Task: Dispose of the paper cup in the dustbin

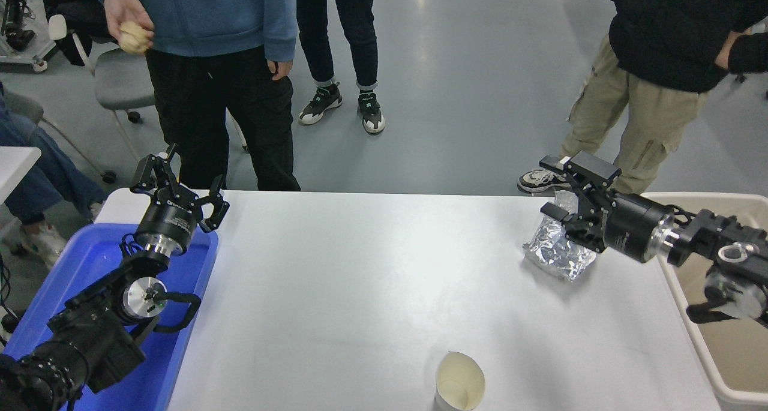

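— Meanwhile, where does the paper cup [459,388] sit?

— Upright at the near edge of the white table [372,279], open mouth up, partly cut off by the bottom of the head view. Nothing touches it.

— And the right gripper [561,186]?

— It reaches in from the right edge, lying almost level and pointing left, fingers spread apart with nothing between them. It hangs over the crumpled silver foil bag [555,252] at the table's far right corner, well apart from the cup.

— The dustbin [702,345]?

— A beige bin with a pale rim, just beside the table's right edge. The right arm crosses above it.

— The left side?

— The left gripper [180,180] is parked at lower left above the blue tray [180,315], its fingers splayed and holding nothing.

— Anyone watching?

— Three people stand beyond the far edge. One, in a blue hoodie [216,15], grips a pale crumpled ball [133,38] in a hand [126,15]; another wears khaki trousers [630,117].
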Controlling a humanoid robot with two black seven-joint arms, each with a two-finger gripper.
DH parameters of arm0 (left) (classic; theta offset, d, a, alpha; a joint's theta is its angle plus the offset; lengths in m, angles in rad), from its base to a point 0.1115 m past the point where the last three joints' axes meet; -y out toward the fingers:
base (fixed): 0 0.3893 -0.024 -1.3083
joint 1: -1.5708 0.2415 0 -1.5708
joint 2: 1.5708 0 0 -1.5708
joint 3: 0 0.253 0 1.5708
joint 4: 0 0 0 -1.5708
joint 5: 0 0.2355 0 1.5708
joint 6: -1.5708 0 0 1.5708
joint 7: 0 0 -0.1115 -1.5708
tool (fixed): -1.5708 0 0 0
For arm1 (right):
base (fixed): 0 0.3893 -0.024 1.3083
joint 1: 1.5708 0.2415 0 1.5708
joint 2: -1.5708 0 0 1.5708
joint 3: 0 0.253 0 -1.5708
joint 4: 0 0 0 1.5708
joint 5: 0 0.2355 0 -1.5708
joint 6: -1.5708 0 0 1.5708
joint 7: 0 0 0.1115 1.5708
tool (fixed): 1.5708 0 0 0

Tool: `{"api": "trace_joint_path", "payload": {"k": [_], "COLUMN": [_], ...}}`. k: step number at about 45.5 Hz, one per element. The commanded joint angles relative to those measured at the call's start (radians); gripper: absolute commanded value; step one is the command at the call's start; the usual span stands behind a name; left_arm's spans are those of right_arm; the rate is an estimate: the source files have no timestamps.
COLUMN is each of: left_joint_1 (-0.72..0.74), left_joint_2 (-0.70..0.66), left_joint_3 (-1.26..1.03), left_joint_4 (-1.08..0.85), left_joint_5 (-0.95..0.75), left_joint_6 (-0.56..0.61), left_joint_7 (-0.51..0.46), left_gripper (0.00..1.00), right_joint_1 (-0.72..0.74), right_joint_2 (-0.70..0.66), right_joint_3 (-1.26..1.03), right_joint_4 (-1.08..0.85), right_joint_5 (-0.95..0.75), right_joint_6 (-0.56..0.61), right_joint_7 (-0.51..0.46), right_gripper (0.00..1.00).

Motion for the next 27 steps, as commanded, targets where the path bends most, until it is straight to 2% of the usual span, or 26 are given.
{"api": "trace_joint_path", "payload": {"k": [1, 10, 18, 27], "left_joint_1": [0.000, 0.000, 0.000, 0.000], "left_joint_2": [0.000, 0.000, 0.000, 0.000], "left_joint_3": [0.000, 0.000, 0.000, 0.000], "left_joint_4": [0.000, 0.001, 0.000, 0.000], "left_joint_5": [0.000, 0.000, 0.000, 0.000], "left_joint_6": [0.000, 0.000, 0.000, 0.000], "left_joint_7": [0.000, 0.000, 0.000, 0.000], "left_gripper": [1.00, 1.00, 1.00, 1.00], "right_joint_1": [0.228, 0.435, 0.543, 0.584], "right_joint_2": [-0.027, 0.057, 0.158, 0.253], "right_joint_3": [-0.312, -0.536, -0.699, -0.771], "right_joint_4": [0.064, 0.066, 0.090, 0.100], "right_joint_5": [-0.181, -0.333, -0.506, -0.566], "right_joint_6": [0.003, -0.003, -0.005, -0.003], "right_joint_7": [-0.029, -0.025, -0.022, 0.012], "right_gripper": [1.00, 1.00, 1.00, 1.00]}}
